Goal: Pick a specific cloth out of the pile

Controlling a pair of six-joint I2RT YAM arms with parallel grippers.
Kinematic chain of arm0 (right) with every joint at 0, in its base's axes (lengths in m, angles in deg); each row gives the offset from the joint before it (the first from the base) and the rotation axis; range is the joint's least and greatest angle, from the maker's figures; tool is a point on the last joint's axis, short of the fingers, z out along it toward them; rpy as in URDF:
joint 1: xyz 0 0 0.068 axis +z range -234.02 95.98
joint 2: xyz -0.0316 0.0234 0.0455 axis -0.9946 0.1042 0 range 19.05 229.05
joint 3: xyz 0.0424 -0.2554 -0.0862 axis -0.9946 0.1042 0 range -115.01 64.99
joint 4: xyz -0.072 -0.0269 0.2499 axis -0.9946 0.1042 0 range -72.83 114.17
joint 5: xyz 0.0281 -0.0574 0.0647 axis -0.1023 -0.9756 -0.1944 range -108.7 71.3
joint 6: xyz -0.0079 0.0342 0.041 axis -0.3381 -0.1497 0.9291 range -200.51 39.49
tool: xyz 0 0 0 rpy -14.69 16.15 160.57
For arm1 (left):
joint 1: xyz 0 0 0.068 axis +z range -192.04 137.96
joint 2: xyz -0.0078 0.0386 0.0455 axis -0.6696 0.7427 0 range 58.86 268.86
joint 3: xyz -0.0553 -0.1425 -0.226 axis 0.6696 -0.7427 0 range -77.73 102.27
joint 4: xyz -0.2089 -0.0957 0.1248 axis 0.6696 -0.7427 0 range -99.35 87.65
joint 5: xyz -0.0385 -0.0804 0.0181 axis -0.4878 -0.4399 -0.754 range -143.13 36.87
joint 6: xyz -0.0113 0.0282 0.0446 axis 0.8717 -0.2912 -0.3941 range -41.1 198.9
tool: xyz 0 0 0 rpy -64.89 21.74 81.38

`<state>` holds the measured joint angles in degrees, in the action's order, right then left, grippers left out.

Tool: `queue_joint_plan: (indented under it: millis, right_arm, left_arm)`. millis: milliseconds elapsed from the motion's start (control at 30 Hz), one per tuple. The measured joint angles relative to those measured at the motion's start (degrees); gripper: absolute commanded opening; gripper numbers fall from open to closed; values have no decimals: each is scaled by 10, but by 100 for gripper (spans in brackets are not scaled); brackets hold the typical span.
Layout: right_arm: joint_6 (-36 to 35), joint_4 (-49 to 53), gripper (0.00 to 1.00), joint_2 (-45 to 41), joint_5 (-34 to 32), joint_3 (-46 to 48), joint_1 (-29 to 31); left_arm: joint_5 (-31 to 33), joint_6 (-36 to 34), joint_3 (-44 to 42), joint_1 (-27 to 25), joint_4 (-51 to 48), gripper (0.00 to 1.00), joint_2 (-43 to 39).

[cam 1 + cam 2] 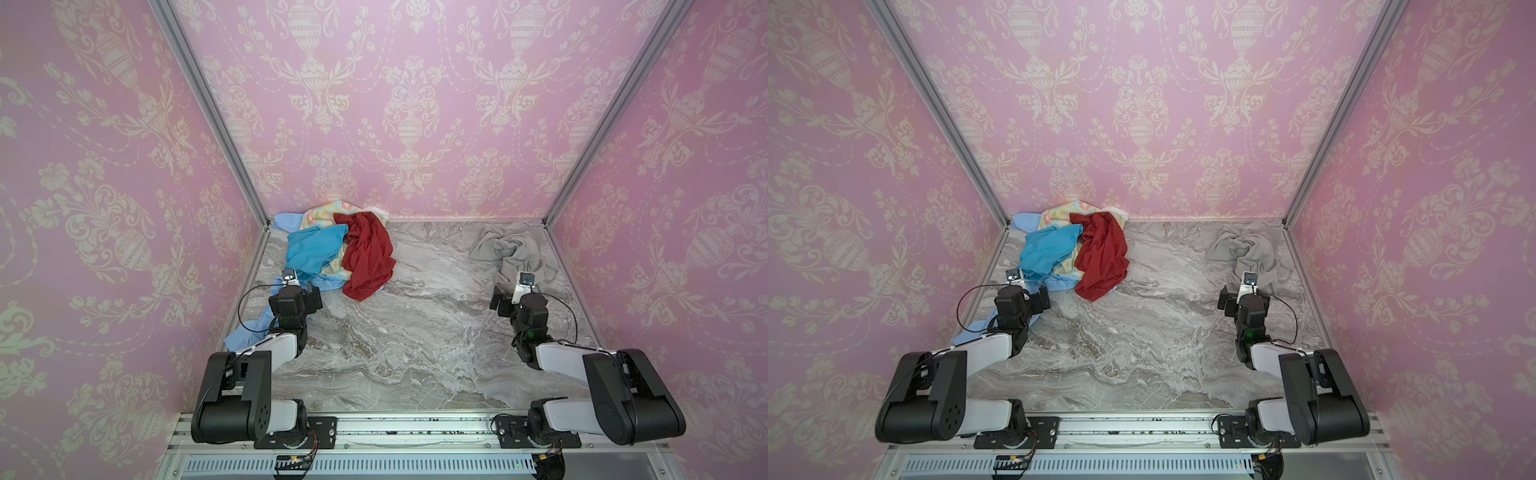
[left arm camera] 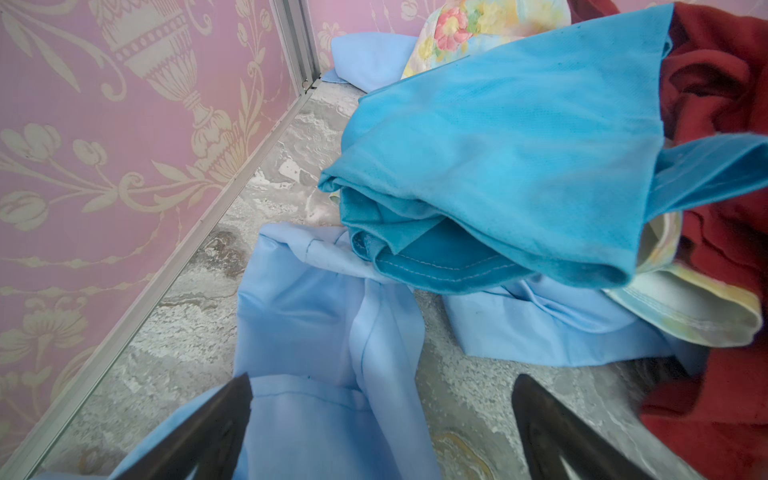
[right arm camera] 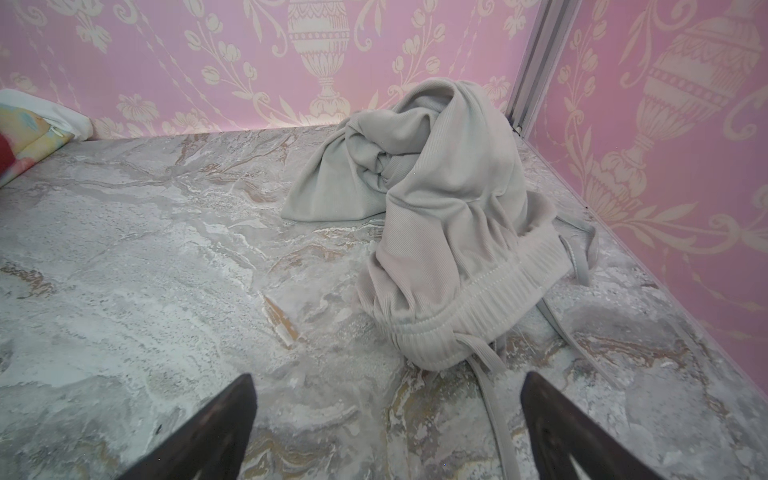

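Rail [image 1: 415,432] along the near edge carries both arm bases. Further in, the left gripper [image 2: 382,386] hangs with its jaws spread wide and nothing between them, just above a pale blue cloth [image 2: 316,316] that trails over the marbled table [image 1: 415,332] beside the left wall. The right gripper [image 3: 387,382] is likewise released and empty, low over bare marble, with a grey drawstring [image 3: 492,399] reaching toward it. Just beyond it lies the cloth [image 3: 449,216], plain light grey and crumpled, ribbed waistband nearest. It sits alone near the right wall and the far right corner, well apart from the pile [image 1: 332,249]. That heap sits far left against the back wall: a turquoise cloth [image 1: 311,249] on top of the pale blue one, a dark red cloth [image 1: 368,257] draped on its right side, a floral cloth [image 1: 322,216] furthest back
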<state>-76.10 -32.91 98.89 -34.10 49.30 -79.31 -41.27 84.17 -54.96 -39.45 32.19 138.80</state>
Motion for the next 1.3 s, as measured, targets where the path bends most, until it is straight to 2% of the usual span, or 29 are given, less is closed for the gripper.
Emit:
queue_joint_plan:
  millis: [133,267,433,667,1067,1300]
  right_arm:
    - [-10,-62,100,44,2,8,0]
    - [-16,-86,100,48,8,8,0]
    - [-18,-123,100,80,14,5,0]
    - [-16,-87,100,89,31,-30,-14]
    - [-14,-75,100,89,42,-31,-20]
    - [-14,-57,100,89,94,-39,-31]
  left_arm:
    - [-9,-1,-5,4,45,99,31]
    - [-26,0,-8,13,88,99,39]
    - [-56,-1,-32,15,197,99,122]
    - [-58,-1,-35,12,232,99,139]
    - [-58,-5,-35,6,245,99,139]
    - [-58,-5,-35,6,246,99,139]
